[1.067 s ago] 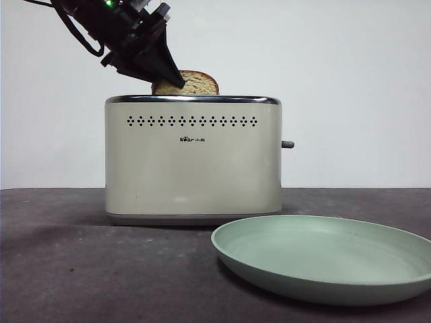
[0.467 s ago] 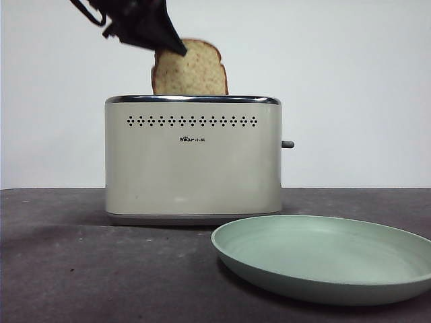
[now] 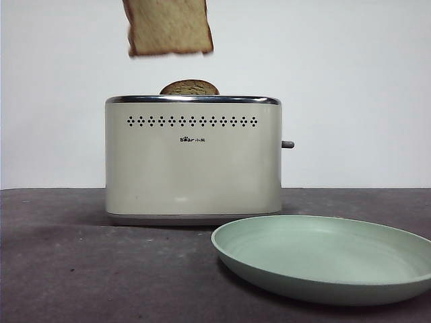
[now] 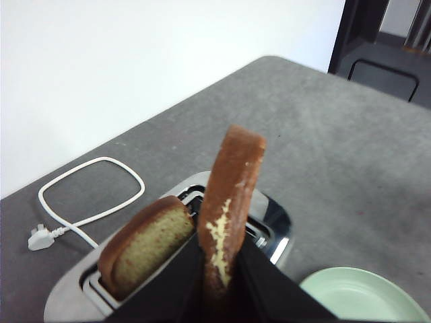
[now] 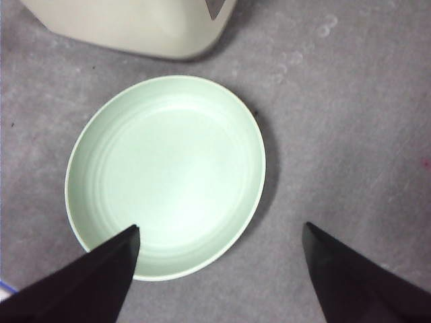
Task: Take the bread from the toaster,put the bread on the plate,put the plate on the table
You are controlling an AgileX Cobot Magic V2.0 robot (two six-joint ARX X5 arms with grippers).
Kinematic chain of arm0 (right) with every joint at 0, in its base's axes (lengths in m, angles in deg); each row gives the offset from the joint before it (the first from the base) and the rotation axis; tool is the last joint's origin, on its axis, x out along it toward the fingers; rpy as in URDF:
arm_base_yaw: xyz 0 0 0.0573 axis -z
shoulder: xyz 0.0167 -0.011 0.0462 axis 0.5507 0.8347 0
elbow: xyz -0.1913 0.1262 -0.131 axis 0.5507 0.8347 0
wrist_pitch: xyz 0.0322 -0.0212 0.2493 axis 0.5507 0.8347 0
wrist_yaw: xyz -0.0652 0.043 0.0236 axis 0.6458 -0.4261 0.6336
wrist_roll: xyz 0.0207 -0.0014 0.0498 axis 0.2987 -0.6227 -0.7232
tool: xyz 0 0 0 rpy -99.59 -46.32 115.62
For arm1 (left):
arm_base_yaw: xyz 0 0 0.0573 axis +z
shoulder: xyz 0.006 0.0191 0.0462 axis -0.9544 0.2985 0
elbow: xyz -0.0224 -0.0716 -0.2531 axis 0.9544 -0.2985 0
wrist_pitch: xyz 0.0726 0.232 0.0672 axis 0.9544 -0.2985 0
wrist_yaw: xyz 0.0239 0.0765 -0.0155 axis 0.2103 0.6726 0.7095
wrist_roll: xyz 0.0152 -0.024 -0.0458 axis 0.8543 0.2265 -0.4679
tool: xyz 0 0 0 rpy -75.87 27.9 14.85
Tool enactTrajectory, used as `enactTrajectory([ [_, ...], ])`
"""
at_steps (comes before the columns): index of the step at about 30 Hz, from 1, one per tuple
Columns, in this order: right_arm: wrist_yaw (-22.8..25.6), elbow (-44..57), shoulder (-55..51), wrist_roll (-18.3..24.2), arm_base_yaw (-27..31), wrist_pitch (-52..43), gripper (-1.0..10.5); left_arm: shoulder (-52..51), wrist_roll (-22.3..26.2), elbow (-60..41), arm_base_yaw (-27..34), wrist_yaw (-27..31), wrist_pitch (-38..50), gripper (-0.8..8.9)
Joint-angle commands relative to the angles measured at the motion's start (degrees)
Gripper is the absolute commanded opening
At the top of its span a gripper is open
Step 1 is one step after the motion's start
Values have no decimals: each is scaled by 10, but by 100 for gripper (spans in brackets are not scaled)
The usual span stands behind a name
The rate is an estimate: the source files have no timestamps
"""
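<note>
We've got the bread (image 4: 225, 222) upright, edge-on, pinched in the left pincer (image 4: 219, 269), toaster (image 4: 269, 229) just beneath; right pincer (image 5: 222, 235) spread.

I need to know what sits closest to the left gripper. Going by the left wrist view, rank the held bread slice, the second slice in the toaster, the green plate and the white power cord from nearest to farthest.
1. Tan held bread slice, clamped in the left gripper.
2. Second brown-crusted slice, in the cream toaster's slot below.
3. Round mint-green plate, on the table beside the toaster.
4. White power cord, looped beyond the toaster.

Left gripper (image 4: 219, 282) is hanging raised, jaws pinching the bread (image 4: 229, 202) edge-on. Right gripper (image 5: 219, 269) is hovering, jaws spread wide.
</note>
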Motion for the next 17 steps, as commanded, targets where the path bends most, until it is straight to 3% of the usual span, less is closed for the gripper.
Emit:
enactTrajectory([
  [1,-1,-9,13,-10,-1,-11,380,-33,-24,18,-2,-1,-36,6],
  [9,-2,-9,85,-13,-3,-31,380,-125,-21,16,-2,-1,-175,6],
  [17,-2,-9,161,-19,-13,-86,380,-228,-30,-63,-2,0,-205,6],
])
